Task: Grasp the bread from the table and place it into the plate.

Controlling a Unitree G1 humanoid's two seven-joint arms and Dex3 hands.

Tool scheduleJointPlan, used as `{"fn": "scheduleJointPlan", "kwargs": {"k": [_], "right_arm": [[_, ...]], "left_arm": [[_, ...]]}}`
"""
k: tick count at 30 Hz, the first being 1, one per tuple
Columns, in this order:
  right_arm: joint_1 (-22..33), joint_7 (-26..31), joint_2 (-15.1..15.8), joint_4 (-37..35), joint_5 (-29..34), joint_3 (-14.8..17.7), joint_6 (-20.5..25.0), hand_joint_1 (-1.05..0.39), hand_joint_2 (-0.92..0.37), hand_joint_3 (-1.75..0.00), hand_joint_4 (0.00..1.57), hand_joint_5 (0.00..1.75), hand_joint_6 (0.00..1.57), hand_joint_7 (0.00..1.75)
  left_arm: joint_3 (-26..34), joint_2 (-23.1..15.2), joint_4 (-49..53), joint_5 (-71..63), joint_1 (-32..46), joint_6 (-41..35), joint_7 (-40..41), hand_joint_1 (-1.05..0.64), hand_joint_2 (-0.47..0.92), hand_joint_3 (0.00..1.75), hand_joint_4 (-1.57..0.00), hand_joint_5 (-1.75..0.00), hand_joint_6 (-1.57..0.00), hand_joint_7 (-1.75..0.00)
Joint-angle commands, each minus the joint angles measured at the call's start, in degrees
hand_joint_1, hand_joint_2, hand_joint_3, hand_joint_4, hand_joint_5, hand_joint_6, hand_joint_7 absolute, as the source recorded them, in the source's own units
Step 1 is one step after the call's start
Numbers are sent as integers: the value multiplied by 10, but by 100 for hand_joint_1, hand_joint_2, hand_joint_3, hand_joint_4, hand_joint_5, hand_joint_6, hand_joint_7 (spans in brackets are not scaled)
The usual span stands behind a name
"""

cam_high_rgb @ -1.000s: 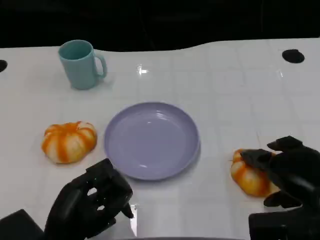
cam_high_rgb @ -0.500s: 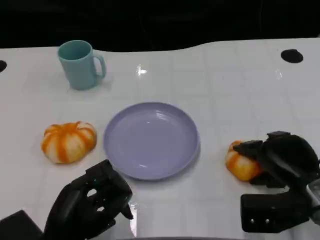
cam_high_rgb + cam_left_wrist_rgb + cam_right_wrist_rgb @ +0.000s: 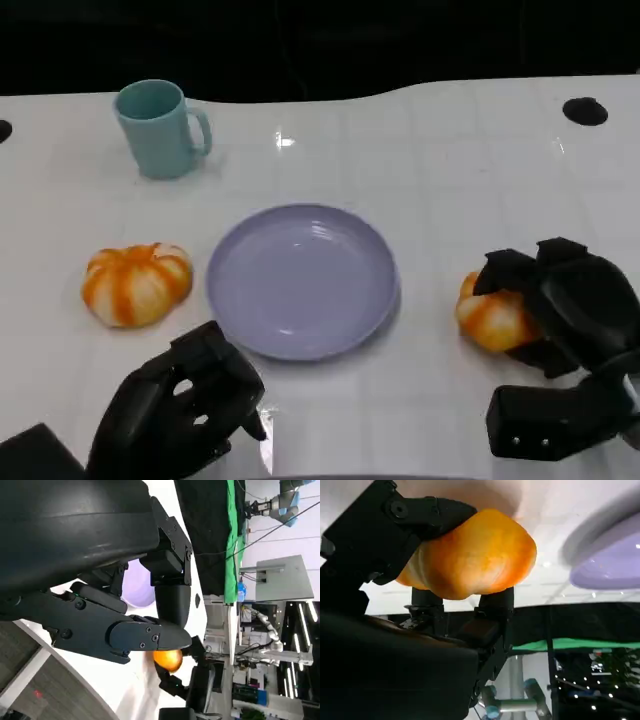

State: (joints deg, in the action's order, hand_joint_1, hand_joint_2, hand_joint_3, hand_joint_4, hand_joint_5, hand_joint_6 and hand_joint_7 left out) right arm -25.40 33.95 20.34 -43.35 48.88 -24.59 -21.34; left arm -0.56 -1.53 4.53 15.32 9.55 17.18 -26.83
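While my right hand (image 3: 570,305) is sitting at the lower right of the head frame, its fingers (image 3: 427,512) are wrapping the orange bread (image 3: 493,318), gripping it just right of the lavender plate (image 3: 303,281), apart from the rim. I cannot tell whether it is clear of the white table (image 3: 450,170). My left hand (image 3: 185,405) is hanging at lower left, fingers curled, holding nothing. A second bread (image 3: 136,282) is lying left of the plate; a teal mug (image 3: 158,128) is standing upper left.
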Motion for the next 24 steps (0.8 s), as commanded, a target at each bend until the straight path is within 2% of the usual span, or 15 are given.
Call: {"fn": "scheduleJointPlan", "kwargs": {"k": [1,9,14,24], "right_arm": [[-10,16,9,34,-18,13,-14,-12,-40,-120,95,175,74,170],[-22,5,-10,82,-44,19,-37,-14,-35,-130,97,175,73,175],[-49,3,-38,59,-53,13,-60,-19,-33,-135,100,175,73,175],[-99,-43,-114,17,-72,4,-53,-17,-29,-144,100,175,74,171]], "left_arm": [[2,-5,-3,-1,3,6,3,-56,92,31,-65,-175,-60,-150],[4,-7,0,1,0,6,-1,-54,92,32,-64,-175,-59,-151],[2,-7,-3,2,3,5,-2,-55,92,32,-64,-175,-59,-151],[-5,-9,-15,1,11,0,-2,-55,92,32,-64,-175,-58,-152]]}}
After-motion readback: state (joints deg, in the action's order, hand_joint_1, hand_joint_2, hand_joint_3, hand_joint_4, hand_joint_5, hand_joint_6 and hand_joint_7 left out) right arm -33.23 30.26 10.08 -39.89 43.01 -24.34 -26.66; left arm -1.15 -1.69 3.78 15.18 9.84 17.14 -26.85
